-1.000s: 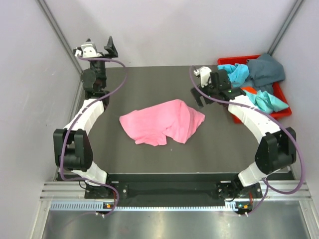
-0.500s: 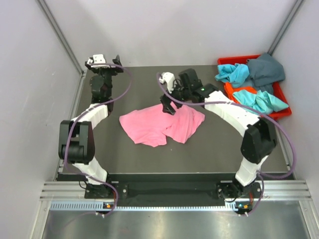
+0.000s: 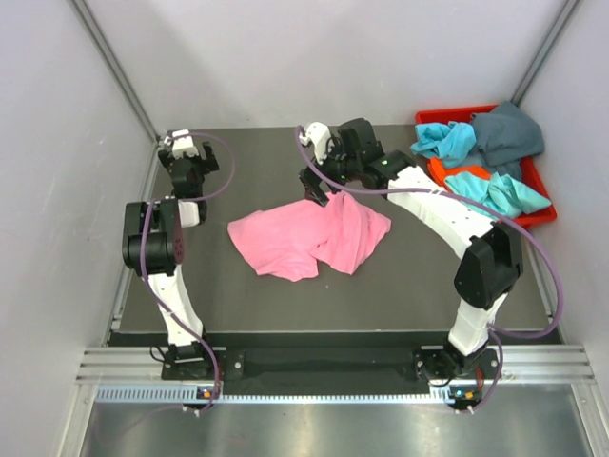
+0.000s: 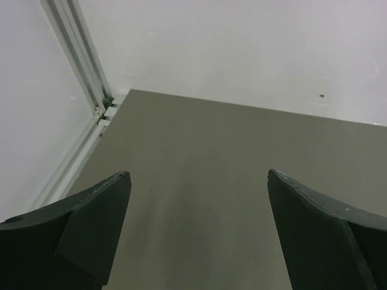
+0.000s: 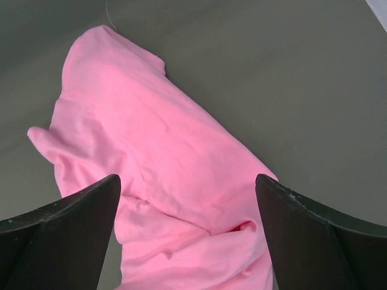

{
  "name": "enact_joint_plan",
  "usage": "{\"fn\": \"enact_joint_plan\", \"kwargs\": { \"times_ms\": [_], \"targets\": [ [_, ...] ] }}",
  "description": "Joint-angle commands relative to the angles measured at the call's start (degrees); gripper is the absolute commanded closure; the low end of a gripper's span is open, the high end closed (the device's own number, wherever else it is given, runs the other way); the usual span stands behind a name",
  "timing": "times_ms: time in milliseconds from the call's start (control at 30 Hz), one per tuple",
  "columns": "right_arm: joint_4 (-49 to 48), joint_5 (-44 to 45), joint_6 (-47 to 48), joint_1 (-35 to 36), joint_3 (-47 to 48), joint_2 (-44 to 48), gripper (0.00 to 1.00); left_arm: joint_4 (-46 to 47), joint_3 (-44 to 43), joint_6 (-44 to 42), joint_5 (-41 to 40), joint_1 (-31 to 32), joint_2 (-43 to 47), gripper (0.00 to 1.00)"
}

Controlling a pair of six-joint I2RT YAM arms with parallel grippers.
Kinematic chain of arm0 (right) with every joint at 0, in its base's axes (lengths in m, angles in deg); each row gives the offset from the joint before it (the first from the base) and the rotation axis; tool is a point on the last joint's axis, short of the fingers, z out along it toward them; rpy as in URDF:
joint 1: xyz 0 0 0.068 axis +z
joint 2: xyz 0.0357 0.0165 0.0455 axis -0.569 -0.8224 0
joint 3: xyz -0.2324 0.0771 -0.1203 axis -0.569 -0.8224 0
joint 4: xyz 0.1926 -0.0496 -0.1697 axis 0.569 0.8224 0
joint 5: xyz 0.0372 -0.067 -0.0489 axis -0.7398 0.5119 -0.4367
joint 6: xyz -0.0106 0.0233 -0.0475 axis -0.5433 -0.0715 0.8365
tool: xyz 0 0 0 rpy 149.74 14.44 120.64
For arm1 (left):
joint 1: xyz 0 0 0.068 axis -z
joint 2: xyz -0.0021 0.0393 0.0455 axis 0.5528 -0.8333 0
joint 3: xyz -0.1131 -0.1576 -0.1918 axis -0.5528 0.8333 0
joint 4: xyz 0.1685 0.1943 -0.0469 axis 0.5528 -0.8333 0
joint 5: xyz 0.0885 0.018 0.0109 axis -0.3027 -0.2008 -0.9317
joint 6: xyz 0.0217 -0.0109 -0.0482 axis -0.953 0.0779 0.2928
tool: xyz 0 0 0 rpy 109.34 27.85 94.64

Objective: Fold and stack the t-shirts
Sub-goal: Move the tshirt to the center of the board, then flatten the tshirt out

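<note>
A crumpled bright pink t-shirt (image 3: 304, 238) lies mid-table and fills the right wrist view (image 5: 157, 163). My right gripper (image 3: 317, 190) hangs open well above its far edge, holding nothing. More t-shirts are heaped at the back right: turquoise ones (image 3: 442, 140), a dark teal-grey one (image 3: 509, 133) and a strip of orange (image 3: 447, 171). Over at the far left of the table my left gripper (image 3: 190, 157) is open above bare tabletop (image 4: 199, 175), well away from the pink shirt.
The red bin (image 3: 447, 116) holding the heaped shirts sits at the table's back right corner. Grey walls close in the back and both sides. An aluminium frame post (image 4: 78, 66) runs along the far left table edge.
My right arm has swung left from beside the bin to the pink shirt's far edge. The left arm has folded in and dropped from high up down to the table's far left.
</note>
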Motion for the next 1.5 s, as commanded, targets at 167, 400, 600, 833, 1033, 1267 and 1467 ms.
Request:
{"fn": "enact_joint_plan", "kwargs": {
  "times_ms": [167,400,600,833,1033,1267,1467],
  "targets": [
    [-0.96,4.17,0.94,-0.25,-1.41,3.77,0.06,3.29,3.66,0.53,0.18,0.86,-0.25,0.01],
    [-6.58,13.14,-16.69,-6.40,-10.80,8.08,0.04,3.29,2.00,0.53,0.18,1.03,5.54,0.01],
    [-5.35,17.80,-21.83,-13.78,-19.86,13.17,0.05,3.29,1.37,0.53,0.18,5.52,17.93,0.01],
    [-7.72,22.90,-17.52,-17.48,-30.14,22.83,0.05,3.29,11.29,0.53,0.18,11.06,38.30,0.01],
    [-10.80,23.60,-14.62,-17.92,-39.72,30.49,0.06,3.29,23.68,0.53,0.18,11.41,53.00,0.01],
    [-8.52,21.84,-12.60,-21.00,-43.51,37.70,0.05,3.29,30.11,0.53,0.18,8.60,56.45,0.01],
    [-2.47,15.72,-13.83,-22.23,-41.06,38.23,0.05,3.29,29.51,0.53,0.18,1.75,45.20,0.01]
  ]
}}
